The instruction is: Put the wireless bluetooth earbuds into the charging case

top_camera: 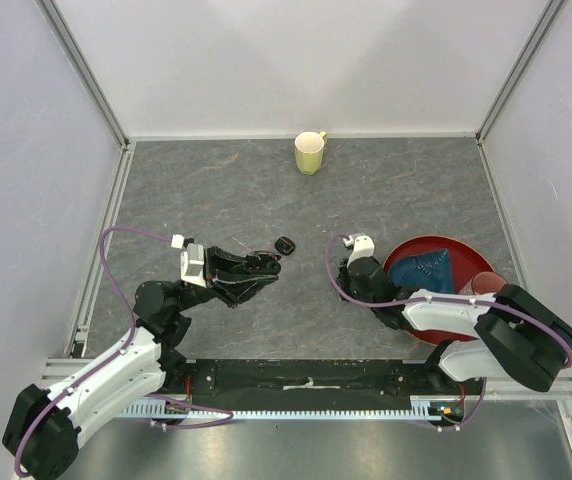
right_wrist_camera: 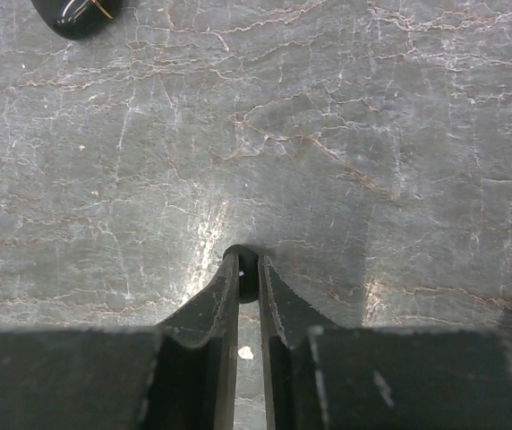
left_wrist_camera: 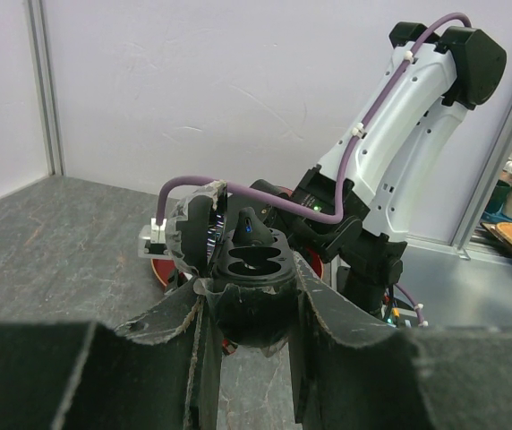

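Note:
My left gripper [top_camera: 259, 266] is shut on the charging case [left_wrist_camera: 251, 269], a black pod held open side up above the table. The case shows two oval slots. One black earbud [left_wrist_camera: 248, 229] with a blue light stands in the far slot. The case also shows in the top view [top_camera: 264, 262]. My right gripper [right_wrist_camera: 249, 269] is shut on a tiny black earbud [right_wrist_camera: 249, 279], its tips low at the table surface. In the top view the right gripper [top_camera: 342, 266] lies right of the left one. A small glossy black piece [top_camera: 284, 245] lies on the table between them, and also shows in the right wrist view [right_wrist_camera: 75, 14].
A yellow-green mug [top_camera: 309, 152] stands at the back centre. A red plate [top_camera: 406, 258] holding a blue cloth [top_camera: 431, 270] is at the right, under my right arm, with a brown cup [top_camera: 486, 283] beside it. White walls enclose the grey table.

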Available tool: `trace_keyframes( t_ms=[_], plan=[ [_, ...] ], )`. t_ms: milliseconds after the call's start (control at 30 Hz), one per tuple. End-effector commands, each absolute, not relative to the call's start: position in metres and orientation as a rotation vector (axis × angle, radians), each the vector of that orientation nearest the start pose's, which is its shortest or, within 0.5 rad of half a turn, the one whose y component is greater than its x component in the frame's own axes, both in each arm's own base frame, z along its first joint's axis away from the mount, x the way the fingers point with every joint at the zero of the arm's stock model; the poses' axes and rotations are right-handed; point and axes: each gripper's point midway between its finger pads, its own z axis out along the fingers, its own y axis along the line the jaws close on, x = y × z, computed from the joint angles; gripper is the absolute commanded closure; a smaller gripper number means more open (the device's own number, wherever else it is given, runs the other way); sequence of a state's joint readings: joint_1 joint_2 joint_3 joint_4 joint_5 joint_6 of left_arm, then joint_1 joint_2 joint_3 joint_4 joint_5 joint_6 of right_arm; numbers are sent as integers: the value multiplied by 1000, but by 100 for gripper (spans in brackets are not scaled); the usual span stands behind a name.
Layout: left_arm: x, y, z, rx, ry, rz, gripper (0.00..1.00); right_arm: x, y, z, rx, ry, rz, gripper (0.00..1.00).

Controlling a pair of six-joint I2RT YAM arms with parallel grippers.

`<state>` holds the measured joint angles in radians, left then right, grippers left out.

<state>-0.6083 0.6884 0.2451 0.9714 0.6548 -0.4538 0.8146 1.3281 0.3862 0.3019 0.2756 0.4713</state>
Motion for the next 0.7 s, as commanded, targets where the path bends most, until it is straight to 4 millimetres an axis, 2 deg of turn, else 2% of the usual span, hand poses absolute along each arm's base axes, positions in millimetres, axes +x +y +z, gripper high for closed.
trace_keyframes(
  t_ms=[0, 300, 600, 667],
  plan=[
    [142, -244, 309, 719, 982, -1238, 98, 248, 221, 26, -247, 2215, 399, 81],
    [142, -244, 307, 716, 987, -1238, 98, 243, 224, 25, -244, 2241, 422, 81],
    [142, -244, 306, 717, 992, -1240, 98, 240, 241, 34, -274, 2255, 510, 80],
    [142, -244, 305, 718, 994, -1241, 98, 239, 242, 33, -273, 2261, 515, 85]
  ],
)
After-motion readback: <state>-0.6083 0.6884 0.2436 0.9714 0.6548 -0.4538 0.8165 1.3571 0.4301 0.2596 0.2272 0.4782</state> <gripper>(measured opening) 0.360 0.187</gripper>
